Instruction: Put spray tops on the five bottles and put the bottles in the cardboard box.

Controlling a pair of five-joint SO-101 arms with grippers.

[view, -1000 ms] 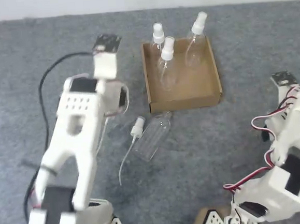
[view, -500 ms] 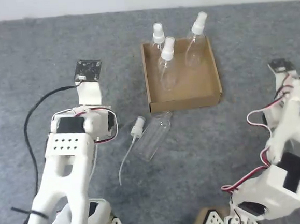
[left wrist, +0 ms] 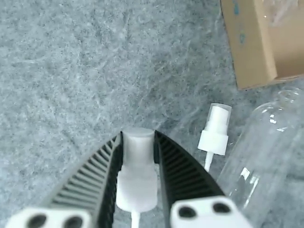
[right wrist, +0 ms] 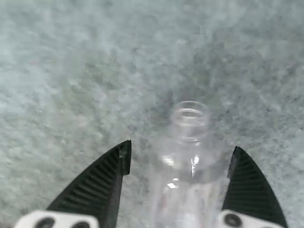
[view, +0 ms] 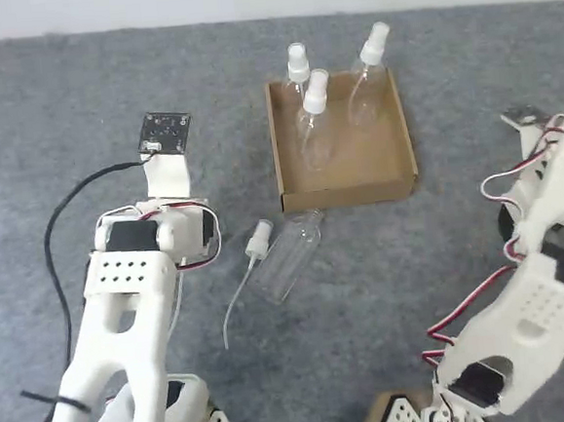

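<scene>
Three capped bottles (view: 314, 120) lie in cardboard box (view: 347, 194). L pincer (left wrist: 137, 137) pinches a spray top (left wrist: 137, 178), presumably for fitting; R pincer (right wrist: 180, 148) spread either side of uncapped bottle (right wrist: 190, 121), not gripping. Fifth bottle (view: 291, 257) w/ loose top (view: 258, 240) lies on tabletop (view: 59, 111) just beside box front, may hinder approach.

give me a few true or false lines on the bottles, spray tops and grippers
Three capped bottles lie in the cardboard box. True.
The left gripper is empty. False: it is shut on a spray top.
The carpet bottle beside the box is capped. False: its neck is open, and a loose spray top lies beside it.
The right gripper has a topless bottle at it. True.
</scene>
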